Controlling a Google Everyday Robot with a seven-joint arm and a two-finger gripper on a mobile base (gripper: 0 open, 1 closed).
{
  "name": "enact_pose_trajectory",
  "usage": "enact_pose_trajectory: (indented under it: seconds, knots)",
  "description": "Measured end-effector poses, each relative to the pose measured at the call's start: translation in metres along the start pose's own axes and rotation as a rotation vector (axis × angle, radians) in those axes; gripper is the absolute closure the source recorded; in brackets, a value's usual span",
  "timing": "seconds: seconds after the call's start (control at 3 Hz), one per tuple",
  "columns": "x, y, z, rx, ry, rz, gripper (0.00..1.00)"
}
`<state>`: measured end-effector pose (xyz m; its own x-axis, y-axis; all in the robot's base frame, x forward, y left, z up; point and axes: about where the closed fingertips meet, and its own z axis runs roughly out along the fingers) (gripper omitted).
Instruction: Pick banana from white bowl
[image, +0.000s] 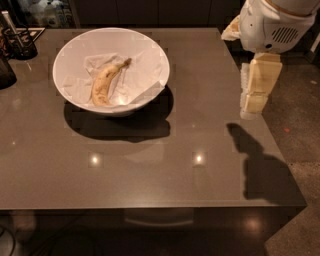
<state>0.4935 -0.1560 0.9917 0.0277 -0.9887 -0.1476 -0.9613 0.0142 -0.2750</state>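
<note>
One banana (104, 84) lies in bowl (67, 55), on crumpled paper (145, 70), stem toward upper right; bowl sits far left on tabletop (150, 170). Gripper (251, 111) hangs over tabletop's right edge, pointing down, well apart from bowl; it is fully open. Risks: long reach across, descent clips rim, shoves bowl. Grasp may pinch paper along with banana. Sloped glossy wall may let banana slide aside.

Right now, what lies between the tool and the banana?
Camera view: bare tabletop, the white bowl's wall and paper. The tool hangs at its right edge.
</note>
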Motion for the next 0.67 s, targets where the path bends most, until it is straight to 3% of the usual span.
enact_pose_trajectory:
  seconds: [0.67]
  knots:
    - [-0.011, -0.019, 0.003, 0.045, -0.045, -0.023, 0.00]
